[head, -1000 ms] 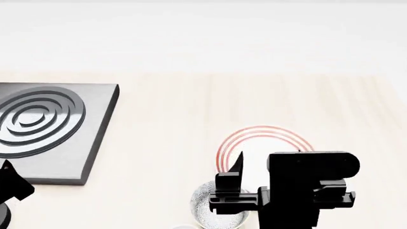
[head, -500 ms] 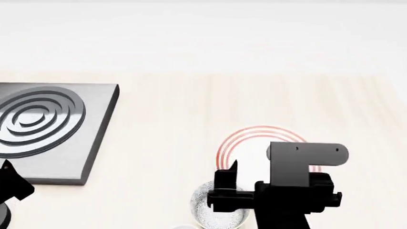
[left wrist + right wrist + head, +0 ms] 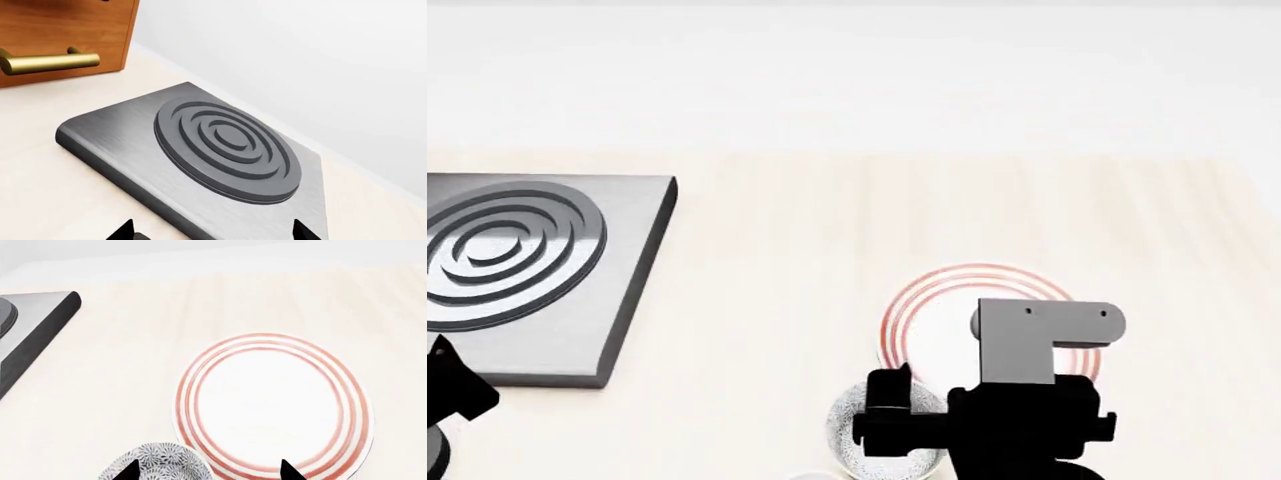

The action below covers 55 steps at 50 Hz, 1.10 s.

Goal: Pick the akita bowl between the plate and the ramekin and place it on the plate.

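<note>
Akita bowl [image 3: 888,443]: seen in the head view at the near edge of the light wooden surface [image 3: 787,300], just beside the near-left rim of the plate and largely covered by the right arm; in the right wrist view its speckled rim [image 3: 157,464] is cut by the picture's edge and lies just beside the plate, whether touching it cannot be told.
Plate [image 3: 272,407]: flat on the surface, white with red rings at the rim, nothing resting on it; in the head view its near part is hidden behind the right arm [image 3: 977,290].
Ramekin: only a sliver of white is seen at the near edge of the head view [image 3: 810,475], nearer than the bowl.
Right gripper [image 3: 208,471]: held above the bowl and the near edge of the plate; two dark tips are seen well apart, so the jaws are spread wide, with nothing held between them.
Left gripper [image 3: 213,233]: two dark tips are seen far apart over the near edge of the grey burner slab [image 3: 200,160]; the jaws are spread and hold nothing.
Burner slab: set at the far left of the surface, well apart from the plate.
Wooden cabinet [image 3: 67,35]: seen beyond the slab in the left wrist view, with a brass handle [image 3: 47,62].
</note>
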Available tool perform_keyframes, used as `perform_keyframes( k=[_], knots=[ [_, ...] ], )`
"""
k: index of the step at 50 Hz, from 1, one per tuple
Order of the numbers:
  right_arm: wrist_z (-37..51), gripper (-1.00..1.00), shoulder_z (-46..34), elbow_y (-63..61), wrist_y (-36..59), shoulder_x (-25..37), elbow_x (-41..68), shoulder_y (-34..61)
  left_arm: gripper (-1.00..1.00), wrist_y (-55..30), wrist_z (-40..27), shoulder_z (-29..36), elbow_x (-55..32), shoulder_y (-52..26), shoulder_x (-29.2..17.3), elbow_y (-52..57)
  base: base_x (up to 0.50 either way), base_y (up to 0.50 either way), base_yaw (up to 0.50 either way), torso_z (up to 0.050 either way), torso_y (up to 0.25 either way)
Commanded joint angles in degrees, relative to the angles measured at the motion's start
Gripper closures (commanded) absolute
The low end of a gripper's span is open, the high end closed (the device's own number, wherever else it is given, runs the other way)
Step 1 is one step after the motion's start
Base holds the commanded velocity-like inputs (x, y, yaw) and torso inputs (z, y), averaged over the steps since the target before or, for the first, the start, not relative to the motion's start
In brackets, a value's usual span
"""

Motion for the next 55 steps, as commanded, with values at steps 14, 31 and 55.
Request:
perform_keyframes(
  k=[14,31,55],
  knots=[
    [-0.8,-1.00,0.3,8.7,0.5,0.0,1.4,2.9,-1.00,0.2,-0.3,0.4,-0.4,-0.1,-0.2,-0.1,0.00,0.00,0.00,0.000,0.000],
    [-0.5,-1.00,1.9,11.8,1.5,-0.3,3.1,3.2,-1.00,0.2,-0.5,0.6,-0.7,0.1,-0.5,0.2,0.00,0.00,0.00,0.000,0.000],
    [-1.2,-1.00,2.7,14.3,0.6,0.0,5.0,2.5,-1.00,0.6,-0.7,0.9,-0.9,-0.1,-0.6,-0.4,0.00,0.00,0.00,0.000,0.000]
  ],
)
